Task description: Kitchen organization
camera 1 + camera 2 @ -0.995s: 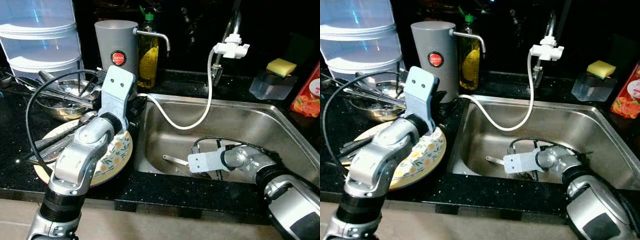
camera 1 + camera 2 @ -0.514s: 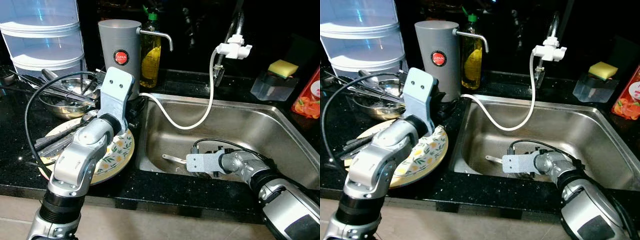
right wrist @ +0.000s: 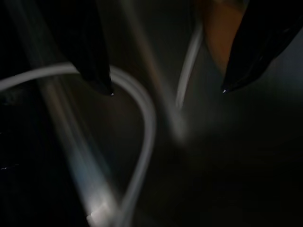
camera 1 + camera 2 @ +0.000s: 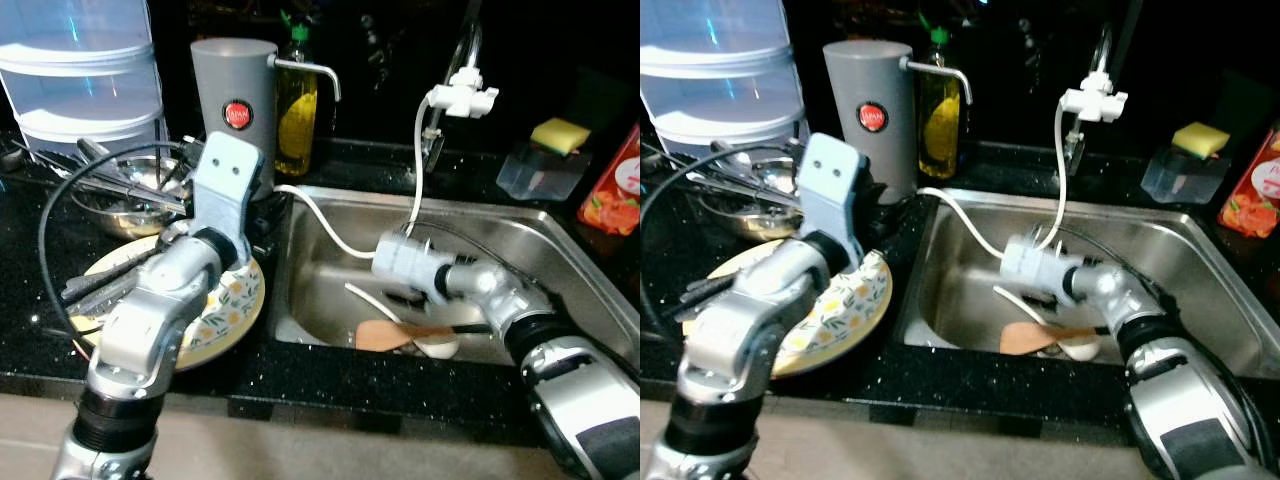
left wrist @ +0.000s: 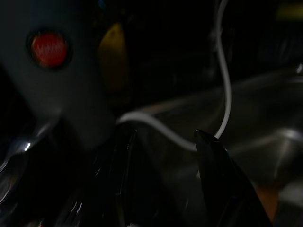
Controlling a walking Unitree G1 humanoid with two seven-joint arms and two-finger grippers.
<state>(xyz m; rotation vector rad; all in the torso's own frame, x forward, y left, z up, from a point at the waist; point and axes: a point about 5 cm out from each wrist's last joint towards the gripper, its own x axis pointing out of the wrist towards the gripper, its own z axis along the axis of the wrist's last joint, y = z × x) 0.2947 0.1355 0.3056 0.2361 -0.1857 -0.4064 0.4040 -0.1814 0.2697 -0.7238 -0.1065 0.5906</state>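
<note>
The right end effector [image 3: 165, 90], fingers spread, is being held over the spatula [image 4: 400, 335] (sink [image 4: 560, 240]); hose [image 4: 330, 225] should be avoided.

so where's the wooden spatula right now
The flat wooden spatula lies on the bottom of the steel sink, near its front wall, beside a white spoon and just below the right gripper's wrist.

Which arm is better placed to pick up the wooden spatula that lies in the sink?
Right, probably. The right gripper is already inside the sink, open, just above the wooden spatula. The left gripper is over the floral plate on the counter, outside the basin.
</note>
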